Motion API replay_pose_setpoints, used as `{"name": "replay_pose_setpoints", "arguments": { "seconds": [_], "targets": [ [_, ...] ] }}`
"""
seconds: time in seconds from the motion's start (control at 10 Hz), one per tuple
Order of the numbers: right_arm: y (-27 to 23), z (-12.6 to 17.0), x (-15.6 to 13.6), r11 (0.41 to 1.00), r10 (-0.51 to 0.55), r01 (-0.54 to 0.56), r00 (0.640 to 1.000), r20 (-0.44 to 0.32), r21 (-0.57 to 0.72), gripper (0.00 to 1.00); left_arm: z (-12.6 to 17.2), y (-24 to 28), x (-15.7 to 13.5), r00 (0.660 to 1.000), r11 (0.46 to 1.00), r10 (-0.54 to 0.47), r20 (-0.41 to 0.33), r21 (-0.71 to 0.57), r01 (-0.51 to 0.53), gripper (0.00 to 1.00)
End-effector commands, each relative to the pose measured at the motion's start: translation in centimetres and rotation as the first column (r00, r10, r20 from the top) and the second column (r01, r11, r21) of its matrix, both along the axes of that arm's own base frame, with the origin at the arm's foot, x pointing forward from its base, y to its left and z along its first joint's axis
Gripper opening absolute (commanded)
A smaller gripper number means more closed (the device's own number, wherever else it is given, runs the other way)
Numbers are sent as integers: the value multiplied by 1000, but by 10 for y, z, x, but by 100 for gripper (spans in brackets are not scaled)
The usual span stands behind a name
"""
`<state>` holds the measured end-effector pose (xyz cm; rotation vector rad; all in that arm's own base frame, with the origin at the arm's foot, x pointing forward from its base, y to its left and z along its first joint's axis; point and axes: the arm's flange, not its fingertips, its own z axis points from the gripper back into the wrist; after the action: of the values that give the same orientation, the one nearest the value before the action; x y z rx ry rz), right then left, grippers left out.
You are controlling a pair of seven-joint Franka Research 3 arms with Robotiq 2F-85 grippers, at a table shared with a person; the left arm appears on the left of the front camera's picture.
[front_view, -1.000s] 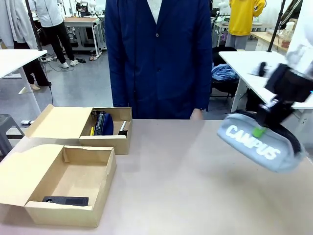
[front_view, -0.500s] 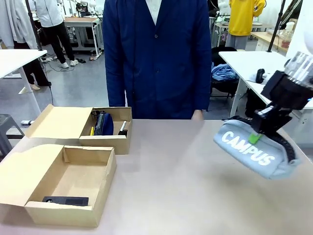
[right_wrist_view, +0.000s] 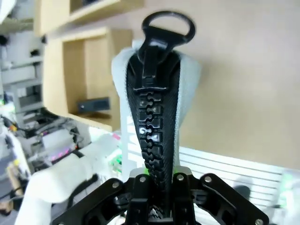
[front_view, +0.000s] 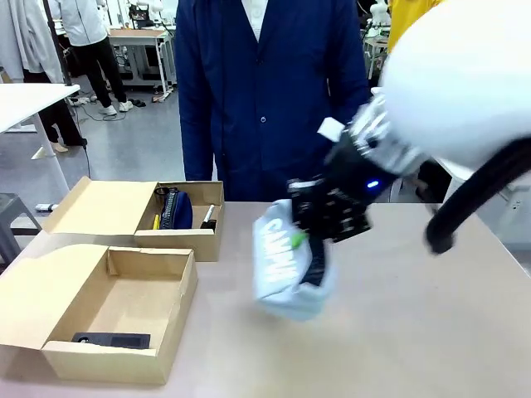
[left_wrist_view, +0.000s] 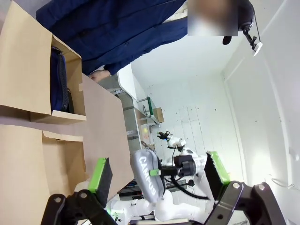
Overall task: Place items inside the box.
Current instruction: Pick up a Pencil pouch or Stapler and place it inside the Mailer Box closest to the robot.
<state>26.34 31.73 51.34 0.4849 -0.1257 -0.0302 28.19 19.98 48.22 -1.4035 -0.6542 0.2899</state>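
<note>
Across the table (front_view: 415, 332), the right fingers (front_view: 299, 240), pinching the grey CAMPUS pencil pouch (front_view: 282, 269) by its zipper, have carried it leftward above mid-table, nearer the box (front_view: 124, 361) holding the black stapler (front_view: 110, 340); left fingers (left_wrist_view: 101, 174) stand spread.

White arm (front_view: 465, 83) with black cable (front_view: 481, 189), black green-padded fingers (left_wrist_view: 100, 174).

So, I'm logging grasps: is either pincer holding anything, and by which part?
The right pincer holds the pouch by its zipper, clamped shut on it; the left pincer is open, holding nothing.
</note>
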Motion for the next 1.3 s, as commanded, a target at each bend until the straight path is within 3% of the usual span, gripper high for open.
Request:
{"name": "replay_pose_setpoints", "arguments": {
  "seconds": [0.0, 0.1, 0.2, 0.3, 0.4, 0.5, 0.7, 0.9, 1.2],
  "targets": [
    [28, -14, -18, 997, 64, -57, 989, 130, -61, 7, 1, -1, -2, 1000, 1000, -3, 17, -3, 3, 100],
    [5, -3, -16, 947, 319, -313, 944, 82, -71, 7, 1, -1, -2, 1000, 1000, -3, 17, -3, 3, 100],
    [25, -5, -21, 999, 28, -27, 998, 51, -17, 7, 1, -1, -2, 1000, 1000, -3, 17, -3, 3, 100],
    [25, -5, -21, 999, 28, -27, 998, 51, -17, 7, 1, -1, -2, 1000, 1000, -3, 17, -3, 3, 100],
    [33, -7, -32, 990, 138, -135, 987, 76, -45, 7, 1, -1, -2, 1000, 1000, -3, 17, -3, 3, 100],
    [44, -5, -34, 977, 148, -128, 983, 105, -170, 7, 1, -1, -2, 1000, 1000, -3, 17, -3, 3, 100],
    [-7, 14, -24, 962, -11, 52, 988, 152, -267, 7, 1, -1, -2, 1000, 1000, -3, 17, -3, 3, 100],
    [-85, 8, -30, 938, -199, 229, 970, 136, -260, 7, 1, -1, -2, 1000, 1000, -3, 17, -3, 3, 100],
    [-148, -14, -56, 839, -323, 315, 944, 59, -444, 7, 1, -1, -2, 1000, 1000, -3, 17, -3, 3, 100]
  ]
}}
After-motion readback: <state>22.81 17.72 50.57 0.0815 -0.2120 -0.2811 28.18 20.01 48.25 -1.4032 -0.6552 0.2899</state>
